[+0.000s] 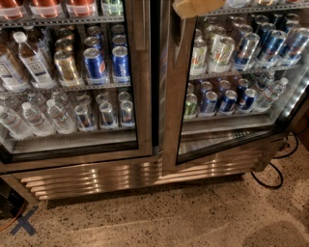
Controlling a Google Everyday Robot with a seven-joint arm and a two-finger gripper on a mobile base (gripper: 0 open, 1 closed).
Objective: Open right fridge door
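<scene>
Gripper (pixel 195 7), a tan shape cut off by the top edge, sits at the upper free edge of the right fridge door (pixel 175 96); we cannot tell its grip. That door stands ajar, its bottom rail angled out over the speckled floor (pixel 145 217), which lies open before us. The left fridge door (pixel 141 72) is shut. A black cable (pixel 270 181) loops at lower right.

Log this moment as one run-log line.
right fridge door: ajar, inner edge swung outward | claw: at door's upper inner edge | left door: shut
</scene>
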